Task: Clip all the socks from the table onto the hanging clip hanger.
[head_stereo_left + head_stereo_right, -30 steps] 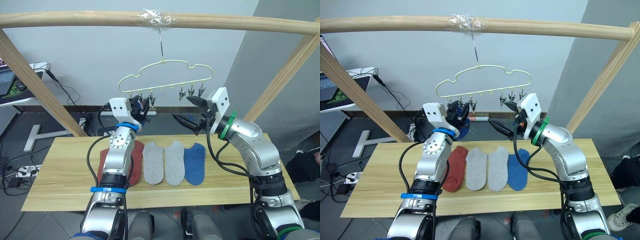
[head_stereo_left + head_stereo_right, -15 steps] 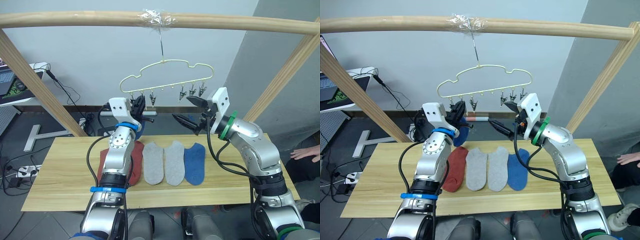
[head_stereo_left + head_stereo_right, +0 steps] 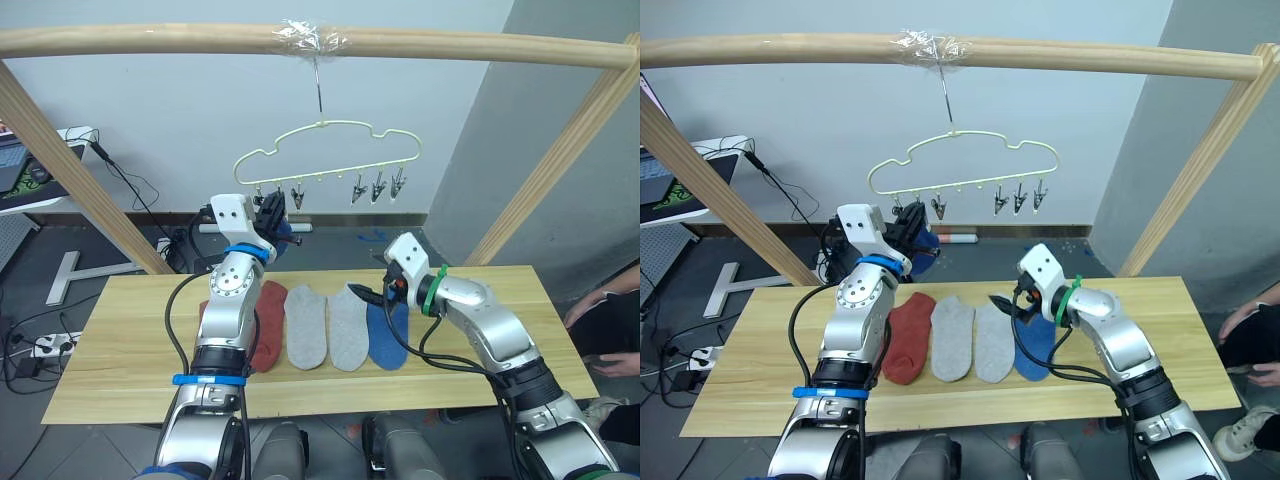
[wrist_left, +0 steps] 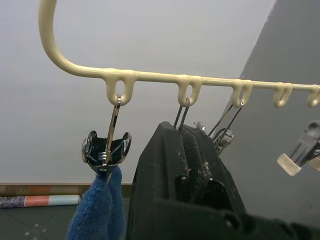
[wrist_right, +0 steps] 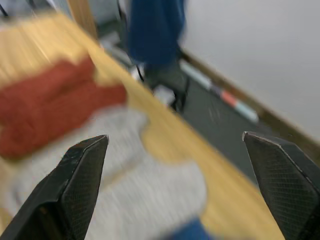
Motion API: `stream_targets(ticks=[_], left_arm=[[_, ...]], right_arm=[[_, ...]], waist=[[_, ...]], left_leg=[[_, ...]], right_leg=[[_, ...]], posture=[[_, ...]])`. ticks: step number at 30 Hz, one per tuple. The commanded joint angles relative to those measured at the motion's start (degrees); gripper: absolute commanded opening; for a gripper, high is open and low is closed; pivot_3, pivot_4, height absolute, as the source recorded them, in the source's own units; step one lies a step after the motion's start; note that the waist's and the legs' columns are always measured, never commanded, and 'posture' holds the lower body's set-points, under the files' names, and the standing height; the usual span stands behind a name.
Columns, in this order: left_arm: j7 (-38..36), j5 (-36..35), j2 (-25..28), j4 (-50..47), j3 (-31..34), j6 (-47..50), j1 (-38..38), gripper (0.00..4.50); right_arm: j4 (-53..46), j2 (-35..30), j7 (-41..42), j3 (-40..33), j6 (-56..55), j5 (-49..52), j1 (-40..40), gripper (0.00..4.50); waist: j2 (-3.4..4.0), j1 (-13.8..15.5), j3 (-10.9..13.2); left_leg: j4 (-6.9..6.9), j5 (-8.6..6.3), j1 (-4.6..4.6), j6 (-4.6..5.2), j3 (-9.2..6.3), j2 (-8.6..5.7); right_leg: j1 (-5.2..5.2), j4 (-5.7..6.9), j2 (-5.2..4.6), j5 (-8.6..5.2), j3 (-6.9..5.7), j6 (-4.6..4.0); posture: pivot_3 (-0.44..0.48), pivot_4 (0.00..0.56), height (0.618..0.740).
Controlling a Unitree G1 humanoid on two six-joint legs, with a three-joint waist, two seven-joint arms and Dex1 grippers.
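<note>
- Pale wooden table (image 3: 120, 350) held rust-red, two grey and one blue sock (image 3: 388, 332) side by side.
- Clip hanger (image 3: 325, 165) hung above; another blue sock (image 4: 97, 210) hung from its end clip.
- Left gripper (image 4: 192, 160) was pressed closed at the second clip.
- Right gripper (image 5: 175, 170) gaped wide over the table socks, empty.

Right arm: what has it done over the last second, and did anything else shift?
The right gripper has dropped from beside the clip hanger down to the table, fingers open wide above the grey socks. The left gripper stays raised and has closed at the hanger's left clips, where a blue sock hangs clipped. The socks on the table have not moved.
</note>
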Motion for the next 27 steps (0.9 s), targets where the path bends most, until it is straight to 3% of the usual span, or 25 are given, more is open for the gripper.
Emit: stream_targets(ticks=[1,13,23,27], left_arm=[[0.17,-0.04,0.49,-3.02,0.43,-0.1,0.4,0.01],[0.51,0.09,0.48,-4.77,0.36,0.94,1.66,0.01],[0.46,0.38,0.57,-4.63,0.16,0.48,1.61,0.01],[0.72,0.62,0.75,-4.23,0.29,0.34,1.16,0.0]], right_arm=[[3.61,0.12,-0.04,0.42,-1.85,-2.22,-0.43,4.5],[14.65,2.28,-1.41,-1.13,-0.61,-4.42,0.6,4.5],[23.17,3.66,-2.31,-1.07,-6.53,-7.54,-0.22,4.5],[25.45,3.09,-1.0,0.7,-9.77,-9.81,-0.3,3.61]], waist=[[0.0,0.0,0.0],[0.0,0.07,0.0],[-0.01,0.03,0.0],[-0.01,0.03,-0.01]], left_leg=[[0.0,0.0,-0.01,0.0,0.01,0.01],[-0.03,0.0,0.0,0.0,0.0,0.03],[-0.03,0.0,0.12,0.0,0.07,0.04],[-0.03,0.0,0.2,0.0,0.11,0.04]], right_leg=[[-0.01,0.0,0.0,0.01,0.01,-0.01],[0.0,0.0,-0.01,0.03,0.02,-0.05],[0.06,0.02,0.0,-0.02,0.07,0.04],[0.13,0.04,0.0,-0.08,0.12,0.14]], posture=[[0.022,0.186,0.74],[0.036,0.184,0.74],[0.035,0.182,0.74],[0.036,0.182,0.74]])
